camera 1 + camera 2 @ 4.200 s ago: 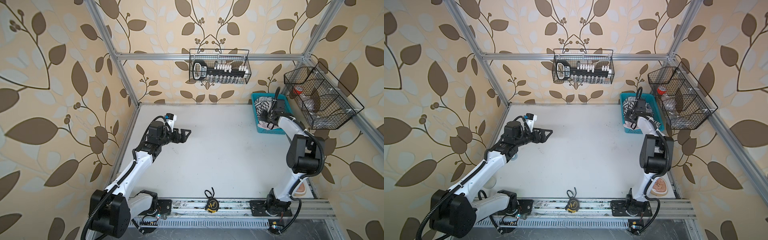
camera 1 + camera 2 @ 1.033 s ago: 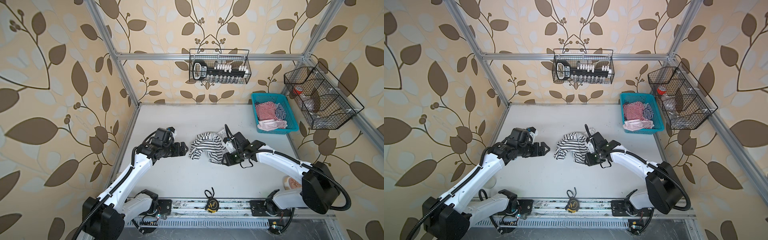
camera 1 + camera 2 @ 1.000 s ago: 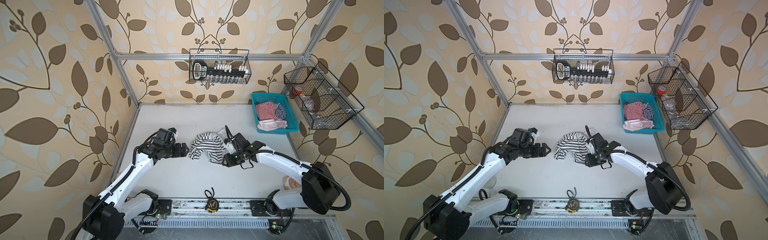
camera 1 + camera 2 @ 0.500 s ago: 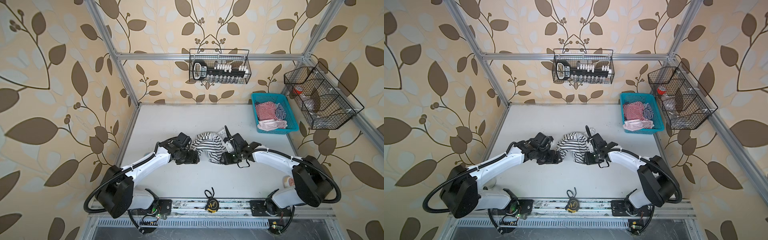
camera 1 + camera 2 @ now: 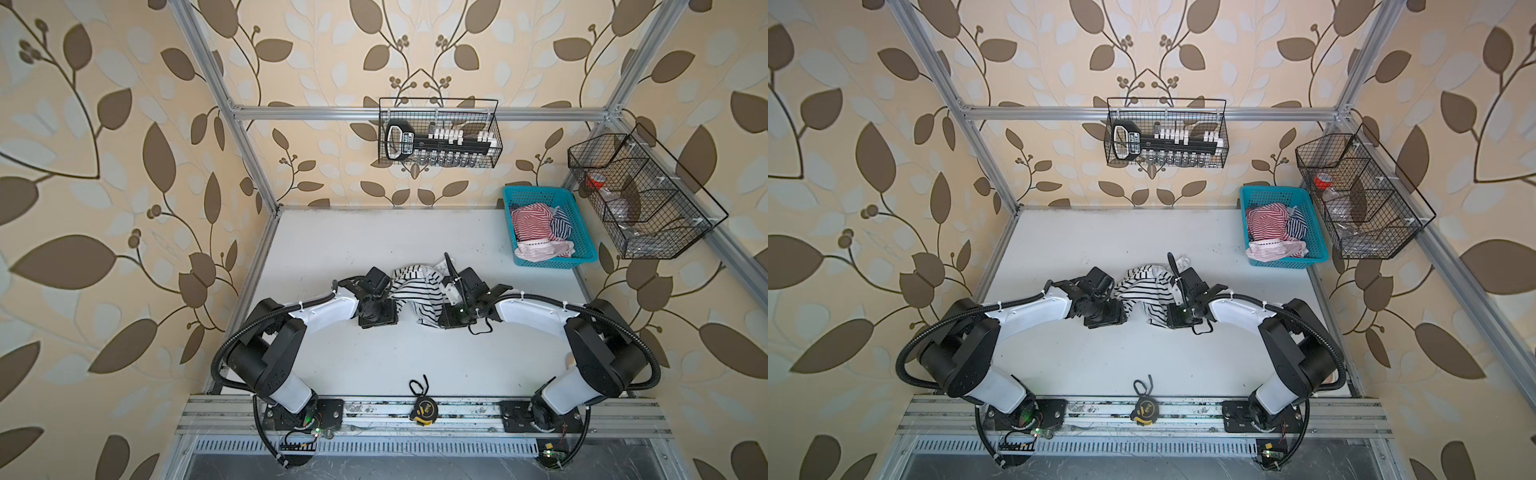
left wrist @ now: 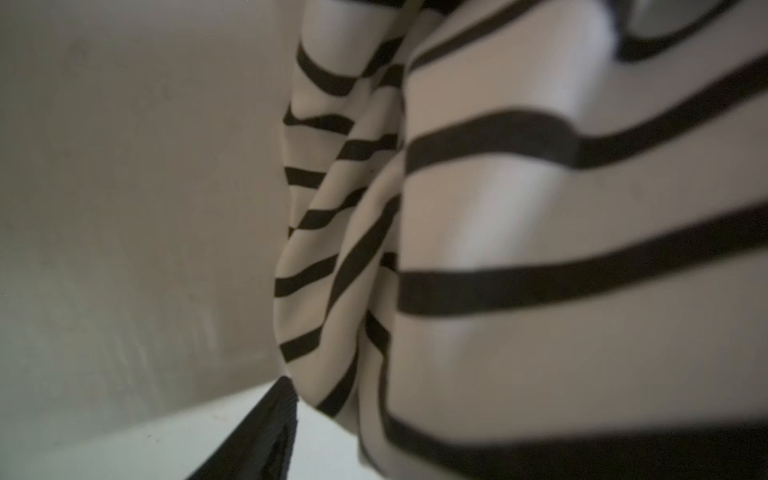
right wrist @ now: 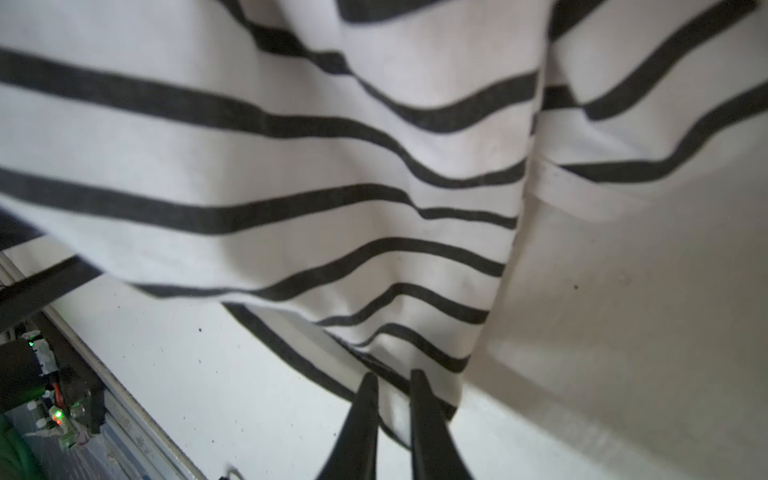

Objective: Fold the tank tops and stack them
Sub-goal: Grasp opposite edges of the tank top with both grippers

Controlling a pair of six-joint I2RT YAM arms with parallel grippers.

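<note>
On the white table (image 5: 374, 365), the black-and-white tank top (image 5: 415, 291) hides the left gripper's (image 5: 379, 318) jaws.

The black-and-white tank top (image 5: 409, 291) is soft matt knit cloth, the table (image 5: 395, 357) smooth, the basket (image 5: 536, 191) plastic mesh.

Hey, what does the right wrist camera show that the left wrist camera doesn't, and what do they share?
Only the right wrist view shows the right pincer closed on the hem of the black-and-white tank top, plus the base rail and green lights. Only the left wrist view shows one dark ribbed finger, with no grip visible. Both show the striped top close up over the white table.
</note>
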